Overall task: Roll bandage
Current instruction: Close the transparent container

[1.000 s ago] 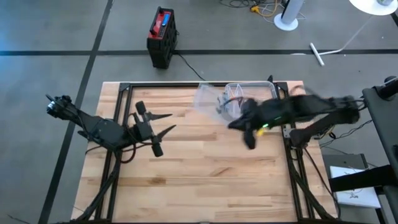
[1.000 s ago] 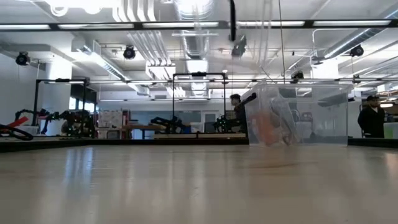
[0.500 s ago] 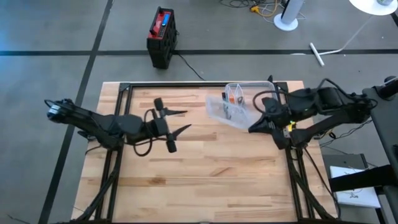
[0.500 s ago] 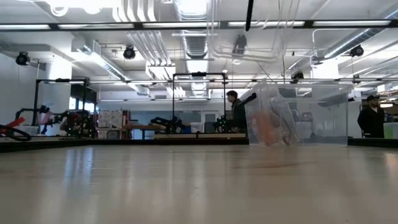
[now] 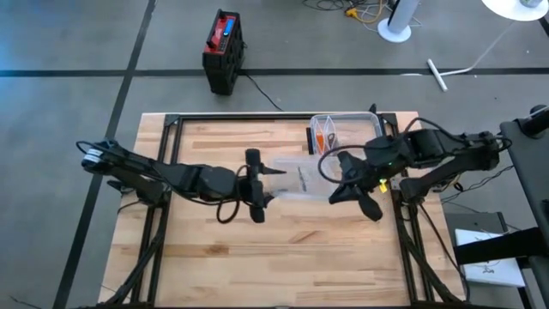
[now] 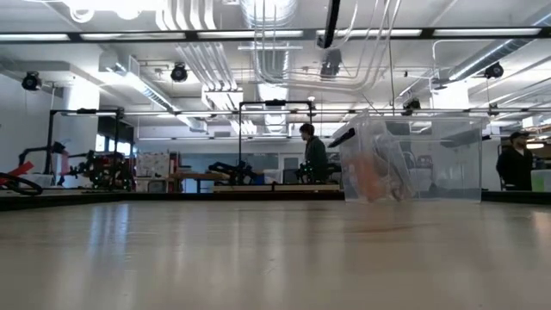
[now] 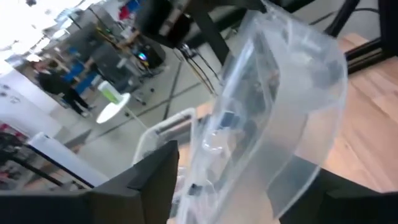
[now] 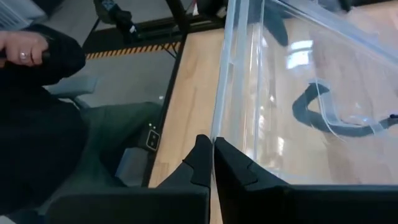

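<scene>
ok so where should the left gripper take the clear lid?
Take the clear lid by its free rim on the left arm's side, opposite where the right gripper pinches it. It is a thin panel hanging above the table, so a second grip on the far edge should steady it. The left gripper is open and faces that edge; come straight in from there.
</scene>
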Robot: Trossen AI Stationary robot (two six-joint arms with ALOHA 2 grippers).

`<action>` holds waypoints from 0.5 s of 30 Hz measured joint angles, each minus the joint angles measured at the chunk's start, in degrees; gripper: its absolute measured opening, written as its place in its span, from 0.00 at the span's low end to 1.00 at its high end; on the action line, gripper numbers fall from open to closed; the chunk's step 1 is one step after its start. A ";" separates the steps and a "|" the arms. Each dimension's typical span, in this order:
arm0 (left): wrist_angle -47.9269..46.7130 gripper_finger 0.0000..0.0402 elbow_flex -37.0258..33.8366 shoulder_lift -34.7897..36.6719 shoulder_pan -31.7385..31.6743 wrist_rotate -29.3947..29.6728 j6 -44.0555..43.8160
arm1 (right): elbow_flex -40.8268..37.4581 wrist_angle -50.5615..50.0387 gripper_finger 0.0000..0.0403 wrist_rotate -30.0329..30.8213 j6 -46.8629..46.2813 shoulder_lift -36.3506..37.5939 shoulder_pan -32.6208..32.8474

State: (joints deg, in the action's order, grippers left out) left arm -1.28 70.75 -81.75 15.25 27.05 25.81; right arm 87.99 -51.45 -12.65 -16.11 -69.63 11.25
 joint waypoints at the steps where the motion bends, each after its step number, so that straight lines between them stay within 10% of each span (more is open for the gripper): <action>1: -1.39 0.52 0.93 -0.62 0.02 -0.29 -0.82 | 0.24 -0.23 0.00 0.00 0.41 -0.06 0.00; 11: -9.71 0.06 8.01 -3.29 -0.01 -1.01 -7.60 | 3.53 0.09 0.01 5.70 4.00 -0.36 -0.02; 15: -9.71 0.04 7.73 -1.94 -0.19 -0.29 -10.01 | 4.52 0.06 0.08 11.54 6.27 -0.52 0.01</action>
State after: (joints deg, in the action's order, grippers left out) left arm -10.99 78.49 -83.69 15.05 26.76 15.80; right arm 92.51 -51.39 -1.11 -9.84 -70.15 11.26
